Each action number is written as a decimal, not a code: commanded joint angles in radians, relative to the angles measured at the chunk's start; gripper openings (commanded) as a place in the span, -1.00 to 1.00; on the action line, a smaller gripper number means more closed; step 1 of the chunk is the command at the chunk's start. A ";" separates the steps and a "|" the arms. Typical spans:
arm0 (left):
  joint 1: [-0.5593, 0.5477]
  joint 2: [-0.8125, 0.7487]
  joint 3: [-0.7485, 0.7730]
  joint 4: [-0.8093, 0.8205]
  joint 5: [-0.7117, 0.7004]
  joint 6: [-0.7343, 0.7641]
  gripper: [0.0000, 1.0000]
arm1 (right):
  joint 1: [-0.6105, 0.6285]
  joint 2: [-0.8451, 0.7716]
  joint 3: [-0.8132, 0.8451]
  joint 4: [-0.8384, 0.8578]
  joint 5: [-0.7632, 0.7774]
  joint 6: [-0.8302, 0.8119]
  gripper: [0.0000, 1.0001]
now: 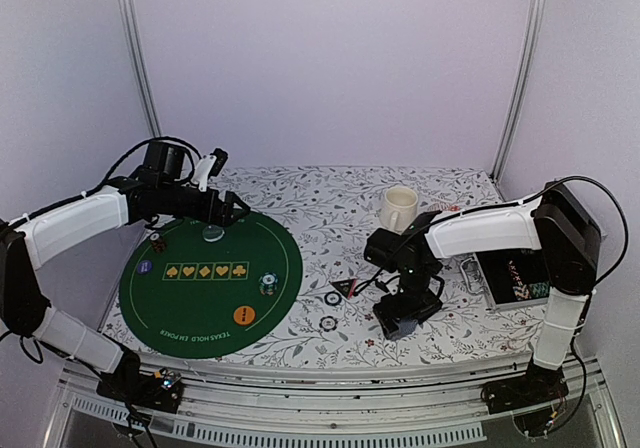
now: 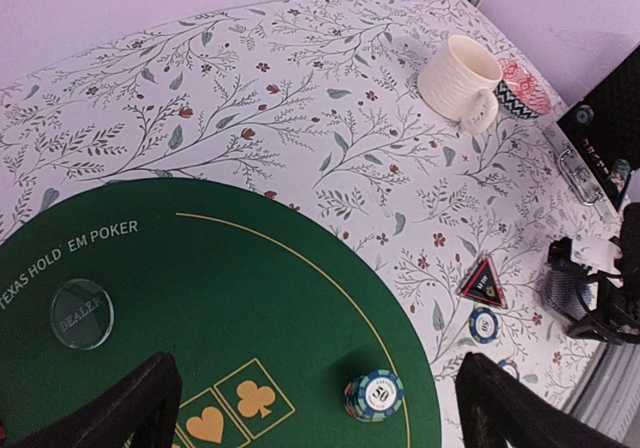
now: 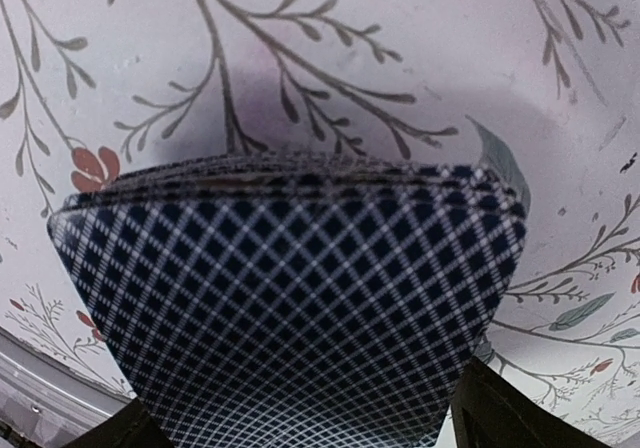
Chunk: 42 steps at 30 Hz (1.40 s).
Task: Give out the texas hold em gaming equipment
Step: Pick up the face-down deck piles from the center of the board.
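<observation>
Enclosing floral tablecloth [image 1: 320, 200], lilac walls [image 1: 330, 68]

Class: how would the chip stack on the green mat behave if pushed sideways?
The chip stack looks several discs high, so it would probably shear or topple. The green mat looks felt-like, so sliding seems unlikely.

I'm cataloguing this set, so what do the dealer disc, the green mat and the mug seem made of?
Dealer disc: likely clear acrylic or glass, the green shows through.
Green mat: looks like matte felt or rubber, no glare.
Mug: probably glazed cream ceramic, ribbed wall, soft sheen.
</observation>
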 commanded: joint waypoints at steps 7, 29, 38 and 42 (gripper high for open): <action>-0.012 0.005 0.013 -0.014 -0.010 0.018 0.96 | 0.010 0.057 -0.016 0.041 0.044 0.007 0.48; -0.011 0.005 0.015 -0.019 -0.014 0.029 0.96 | 0.019 0.090 -0.036 0.155 0.082 -0.069 0.54; -0.012 0.004 0.017 -0.021 -0.012 0.029 0.96 | 0.018 0.095 -0.062 0.194 0.092 -0.080 0.57; -0.012 0.001 0.015 -0.022 -0.012 0.028 0.96 | 0.018 0.090 -0.061 0.202 0.090 -0.083 0.21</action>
